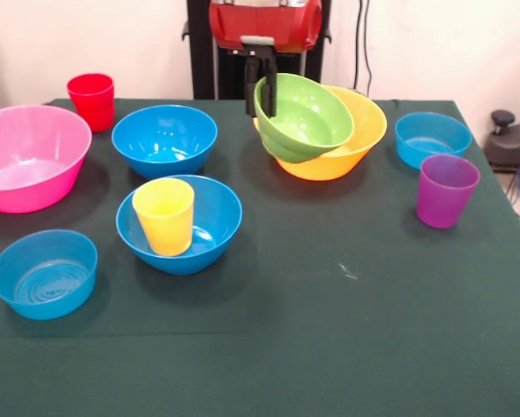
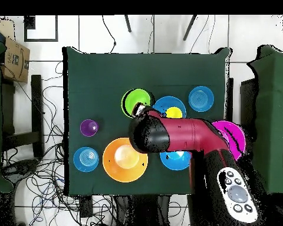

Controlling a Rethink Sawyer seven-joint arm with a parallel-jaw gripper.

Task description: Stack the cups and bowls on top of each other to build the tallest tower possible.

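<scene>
My gripper (image 1: 261,87) is shut on the rim of the lime green bowl (image 1: 307,117) and holds it tilted in the air, in front of the yellow-orange bowl (image 1: 351,148). In the overhead view the green bowl (image 2: 136,102) sits at the arm's tip (image 2: 142,113). An upright yellow cup (image 1: 164,215) stands inside a deep blue bowl (image 1: 212,230), left of centre. A second deep blue bowl (image 1: 164,139) stands behind it. The red cup (image 1: 92,100) is at the far left. The purple cup (image 1: 446,189) stands at the right.
The large pink bowl (image 1: 29,156) sits at the left edge. One small light-blue bowl (image 1: 44,272) is at the near left, another (image 1: 431,137) at the far right. In the overhead view the arm (image 2: 179,135) covers part of a blue bowl (image 2: 175,160).
</scene>
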